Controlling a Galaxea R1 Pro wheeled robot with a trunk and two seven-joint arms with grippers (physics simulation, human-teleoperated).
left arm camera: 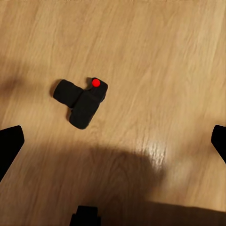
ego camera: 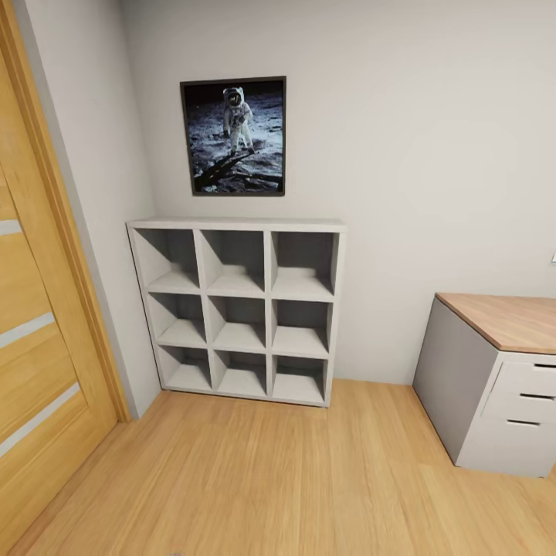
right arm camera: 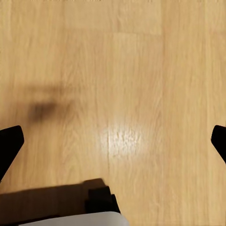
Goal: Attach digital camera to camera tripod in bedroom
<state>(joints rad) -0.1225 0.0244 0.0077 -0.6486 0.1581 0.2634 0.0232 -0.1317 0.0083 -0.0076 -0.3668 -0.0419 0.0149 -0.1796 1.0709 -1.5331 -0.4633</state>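
A bedroom corner ahead of me, and the digital camera (left arm camera: 81,102) lying on the wood floor (ego camera: 309,479) under my left claw (left arm camera: 113,141).

Largest first: my head view takes in a white wall, a wooden door (ego camera: 38,324) at nine o'clock, a white cube shelf (ego camera: 239,309) at the centre, an astronaut picture (ego camera: 234,135) at twelve o'clock above it, and a desk with drawers (ego camera: 502,378) at three o'clock. In my left wrist view the black camera lies apart from the spread claw, toward eleven o'clock of its centre, long axis slanting from seven to one o'clock, red button at the far end. My left arm is the nearer; my right claw (right arm camera: 113,141), also spread, hangs over bare floor. I can read no brand, label or writing.
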